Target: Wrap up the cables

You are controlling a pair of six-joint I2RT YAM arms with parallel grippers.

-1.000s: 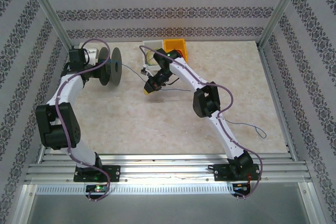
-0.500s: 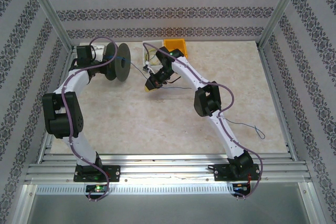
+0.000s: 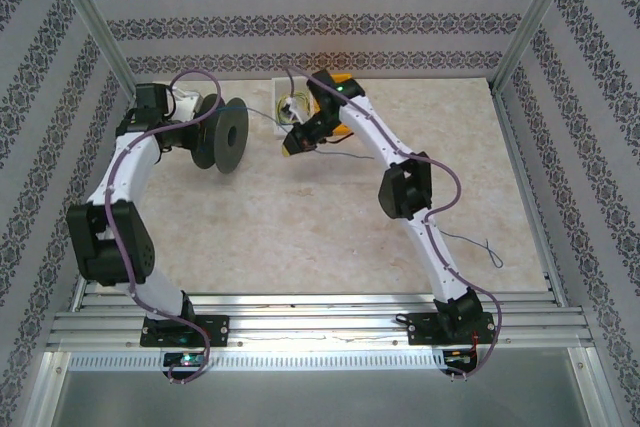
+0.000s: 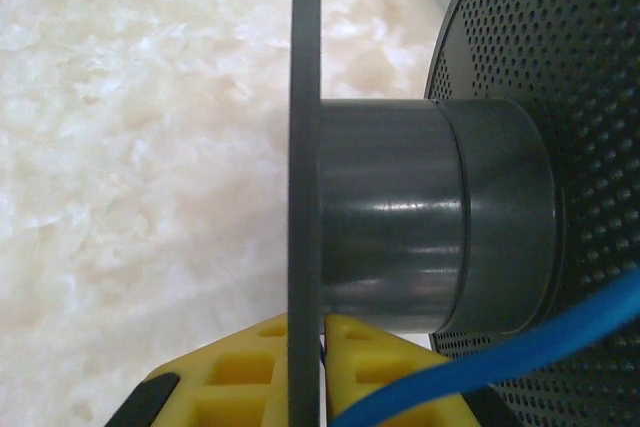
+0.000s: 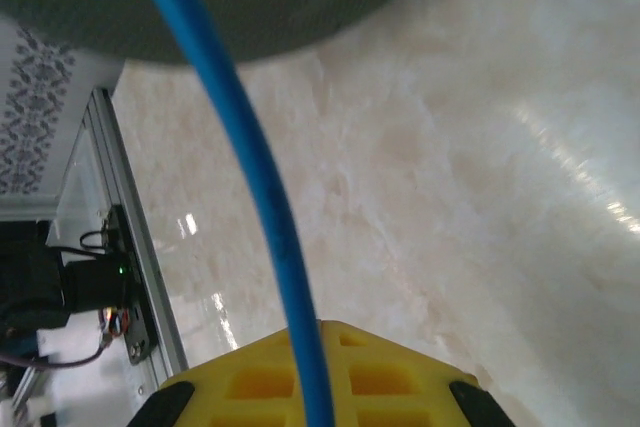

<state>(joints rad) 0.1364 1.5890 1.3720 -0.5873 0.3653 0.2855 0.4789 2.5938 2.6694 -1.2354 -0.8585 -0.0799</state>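
Marbled beige table (image 3: 300, 227), patterned walls.
Right gripper (image 3: 292, 144): clenched on the blue cable (image 5: 255, 182), which leaves its yellow pad toward the black spool (image 3: 222, 134).
Left gripper (image 4: 308, 347): clamped across one spool flange, hub lying horizontal.
Cable, handling: thread-thin, light, limp, probably slippery. Best pinched close to the spool and held taut.
Cable, long axis: roughly left-right between spool and right gripper. Slack tail trails across the table's right side.

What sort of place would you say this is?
Likely a robotics lab cell: a marble-look table boxed by an aluminium frame and patterned walls, left arm and right arm bolted to rails.
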